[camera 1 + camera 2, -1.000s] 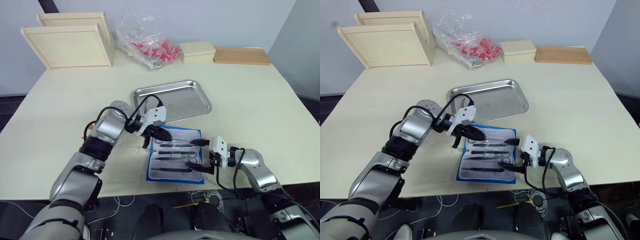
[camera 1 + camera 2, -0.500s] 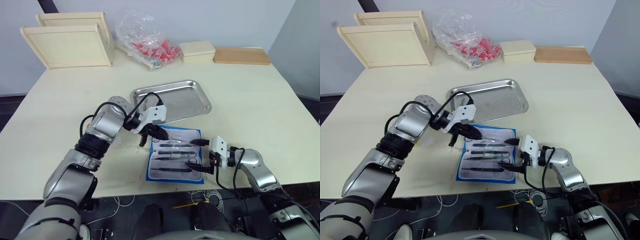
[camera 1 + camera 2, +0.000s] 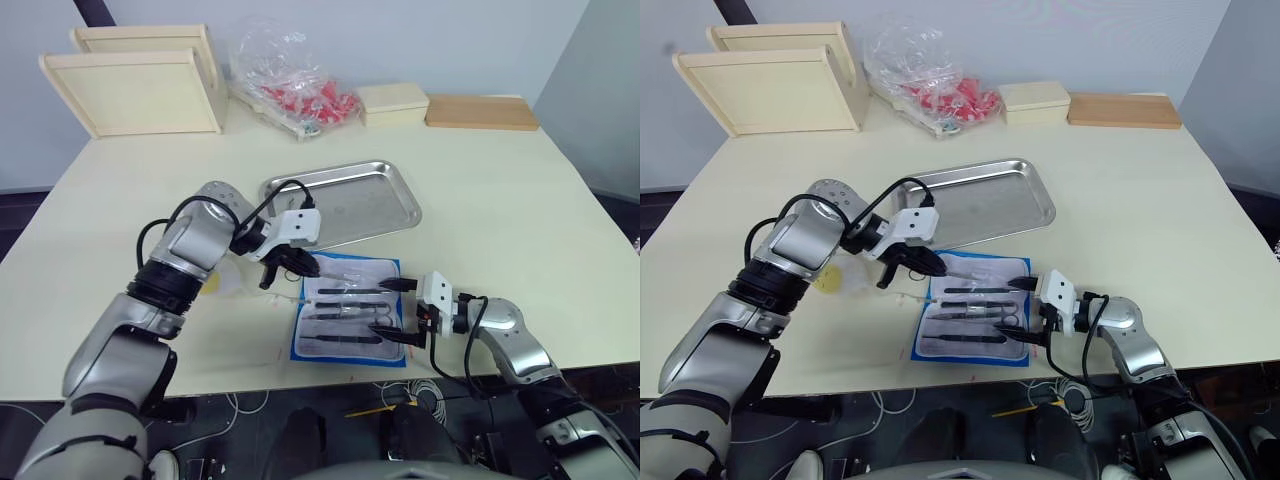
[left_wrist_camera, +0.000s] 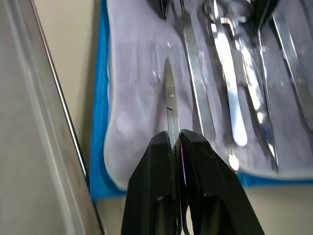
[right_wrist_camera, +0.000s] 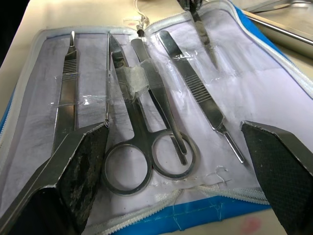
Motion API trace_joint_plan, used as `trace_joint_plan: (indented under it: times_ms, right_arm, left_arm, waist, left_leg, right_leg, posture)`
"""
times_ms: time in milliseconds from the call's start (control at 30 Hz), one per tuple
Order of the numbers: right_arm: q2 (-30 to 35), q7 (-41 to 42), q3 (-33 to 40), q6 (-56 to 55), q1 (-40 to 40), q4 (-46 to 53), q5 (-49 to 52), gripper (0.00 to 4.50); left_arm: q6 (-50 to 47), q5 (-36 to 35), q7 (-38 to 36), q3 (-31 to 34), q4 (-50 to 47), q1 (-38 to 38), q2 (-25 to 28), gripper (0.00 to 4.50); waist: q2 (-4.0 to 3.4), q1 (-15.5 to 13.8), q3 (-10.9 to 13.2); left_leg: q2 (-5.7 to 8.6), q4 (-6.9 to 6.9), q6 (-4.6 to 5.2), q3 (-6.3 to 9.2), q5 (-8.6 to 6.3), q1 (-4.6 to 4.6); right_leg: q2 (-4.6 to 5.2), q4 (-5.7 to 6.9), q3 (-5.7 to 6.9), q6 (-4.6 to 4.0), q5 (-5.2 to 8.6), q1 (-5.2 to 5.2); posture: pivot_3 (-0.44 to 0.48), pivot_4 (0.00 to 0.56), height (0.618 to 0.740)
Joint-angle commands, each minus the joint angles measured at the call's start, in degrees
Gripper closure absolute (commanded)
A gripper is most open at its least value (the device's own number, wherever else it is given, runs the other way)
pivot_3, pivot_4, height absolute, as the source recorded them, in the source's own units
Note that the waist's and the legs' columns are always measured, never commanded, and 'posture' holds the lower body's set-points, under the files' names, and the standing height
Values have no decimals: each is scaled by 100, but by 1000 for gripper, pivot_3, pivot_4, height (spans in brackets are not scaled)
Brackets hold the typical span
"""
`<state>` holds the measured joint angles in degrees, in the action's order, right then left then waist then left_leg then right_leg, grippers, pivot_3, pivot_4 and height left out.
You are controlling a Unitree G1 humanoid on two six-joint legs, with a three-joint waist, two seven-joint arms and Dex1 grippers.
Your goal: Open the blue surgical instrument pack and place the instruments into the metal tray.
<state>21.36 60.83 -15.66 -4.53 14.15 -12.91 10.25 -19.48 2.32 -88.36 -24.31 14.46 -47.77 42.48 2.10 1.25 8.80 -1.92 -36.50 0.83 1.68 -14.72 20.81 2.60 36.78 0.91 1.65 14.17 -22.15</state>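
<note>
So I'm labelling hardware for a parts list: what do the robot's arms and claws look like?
Both arms have rounded silver-grey shells with black joints and loose black cables. Each wrist carries a white block. The left claw and right claw each have two black fingers; the right claw's pads are broad and rough-textured.

Instrument pack (image 3: 300,343): bright blue outside, pale grey-white lining, white zip edge. Instruments (image 5: 142,142): silvery steel, some with ribbed grips. Metal tray (image 3: 385,195): dull silver sheen. Desk (image 3: 500,190): pale cream. Pincer fingers (image 4: 159,196): black. Wooden trays (image 3: 140,90): light tan. Clear bag (image 3: 295,75): red items inside.
</note>
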Motion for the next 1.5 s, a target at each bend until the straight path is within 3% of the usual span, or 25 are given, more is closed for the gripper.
trace_joint_plan:
  times_ms: [33, 600, 933, 1167, 1500]
  right_arm:
    - [-22, -128, -325, 283, -291, -728, -413, 0]
    - [-60, -101, -360, 259, -305, -770, -443, 0]
    - [-60, -60, -383, 240, -324, -773, -449, 0]
    - [-55, -58, -392, 243, -360, -739, -449, 0]
    - [-58, -19, -405, 266, -344, -741, -457, 0]
  left_arm:
    - [78, -13, -142, 50, -205, -117, 101, 4453]
    - [28, -156, -308, 256, -541, -126, 883, 4453]
    - [-735, -630, -59, 676, -791, -188, 899, 4453]
    - [-1708, -950, 1005, 1253, -952, -127, 436, 4453]
    - [-2941, -1139, 3538, 2101, -1567, 344, -831, 4453]
  waist:
    - [0, -2, 0]
    - [1, -8, 2]
    - [2, -8, 2]
    - [6, -9, 1]
    - [18, 1, -6]
  left_leg:
    - [-8, 0, 0, -2, 0, 0]
    - [-26, 0, 0, -14, 0, 1]
    - [-27, 0, 0, -16, 0, 1]
    - [-25, 0, 0, -15, 0, 0]
    - [-24, 0, -1, -21, 0, -6]
  right_leg:
    - [0, 0, -1, 0, 0, 0]
    - [-48, 0, -40, -9, -3, -10]
    - [-57, 0, -46, -11, -4, -10]
    - [-63, 0, -49, -11, -4, -9]
    - [-69, 2, -60, -1, -11, -7]
  posture:
    - [0, 150, 740]
    - [0, 150, 740]
    - [0, 150, 740]
    - [0, 150, 740]
    - [0, 150, 740]
